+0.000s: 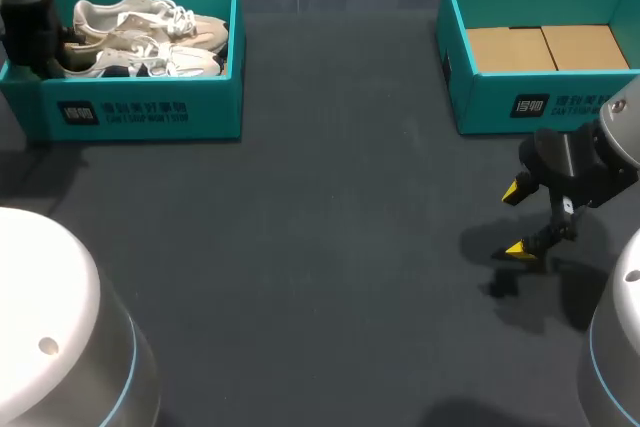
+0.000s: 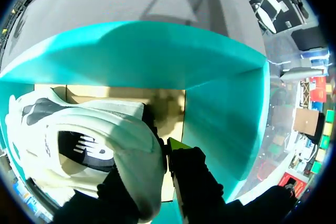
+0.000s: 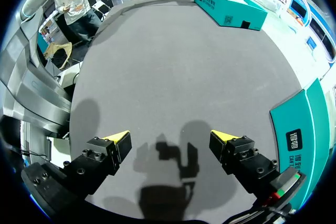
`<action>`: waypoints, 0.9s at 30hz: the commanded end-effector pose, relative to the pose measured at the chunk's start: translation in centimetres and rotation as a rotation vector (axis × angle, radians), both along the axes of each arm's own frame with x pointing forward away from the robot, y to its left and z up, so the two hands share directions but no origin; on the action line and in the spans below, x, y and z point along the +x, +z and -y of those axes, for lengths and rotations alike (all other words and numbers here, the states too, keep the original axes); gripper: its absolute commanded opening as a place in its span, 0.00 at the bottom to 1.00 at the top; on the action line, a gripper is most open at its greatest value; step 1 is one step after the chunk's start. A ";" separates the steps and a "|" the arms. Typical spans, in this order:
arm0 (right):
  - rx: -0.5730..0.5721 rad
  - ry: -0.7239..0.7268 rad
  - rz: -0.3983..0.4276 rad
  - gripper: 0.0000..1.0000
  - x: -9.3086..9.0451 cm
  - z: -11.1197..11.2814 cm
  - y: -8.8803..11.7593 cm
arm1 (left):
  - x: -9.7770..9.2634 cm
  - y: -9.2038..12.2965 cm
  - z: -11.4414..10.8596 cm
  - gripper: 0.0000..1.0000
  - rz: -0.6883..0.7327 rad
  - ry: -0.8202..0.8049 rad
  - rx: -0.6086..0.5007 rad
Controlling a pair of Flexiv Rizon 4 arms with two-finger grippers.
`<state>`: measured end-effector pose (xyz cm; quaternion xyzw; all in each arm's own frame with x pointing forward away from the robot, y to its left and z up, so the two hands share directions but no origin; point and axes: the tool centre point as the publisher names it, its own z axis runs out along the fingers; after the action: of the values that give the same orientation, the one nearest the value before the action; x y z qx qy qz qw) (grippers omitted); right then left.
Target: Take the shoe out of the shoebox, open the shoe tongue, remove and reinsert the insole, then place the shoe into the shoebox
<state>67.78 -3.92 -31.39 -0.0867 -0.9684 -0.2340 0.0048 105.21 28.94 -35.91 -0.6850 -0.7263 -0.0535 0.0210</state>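
Observation:
Two white sneakers (image 1: 150,39) lie side by side in the teal shoebox (image 1: 200,112) at the far left. My left gripper (image 1: 38,47) reaches down into that box at their heel ends. In the left wrist view one white shoe (image 2: 84,135) with a dark logo lies in the left part of the box (image 2: 220,114), and my left gripper (image 2: 160,153) is shut on its heel collar, one finger inside and one outside. My right gripper (image 1: 517,219) hangs open and empty over bare table at the right, in front of the other box; the right wrist view shows its yellow tips wide apart (image 3: 170,140).
A second teal box (image 1: 540,107) with brown cardboard on its floor stands at the far right, just beyond my right gripper; its side wall (image 3: 310,124) shows beside that gripper. The dark grey table (image 1: 320,247) stretches between the two boxes.

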 end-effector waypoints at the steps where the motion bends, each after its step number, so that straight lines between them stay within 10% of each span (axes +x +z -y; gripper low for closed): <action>1: -0.004 -0.002 0.001 1.00 -0.1 -0.1 0.0 | -0.4 1.1 -0.8 0.00 0.026 0.001 -0.001; 27: -0.004 -0.002 0.001 1.00 -0.1 -0.1 0.0 | 0.8 12.2 -1.0 0.00 0.073 0.025 -0.008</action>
<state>67.78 -3.92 -31.39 -0.0867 -0.9684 -0.2340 0.0048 106.51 30.15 -25.84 -0.6736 -0.7352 -0.0750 -0.0120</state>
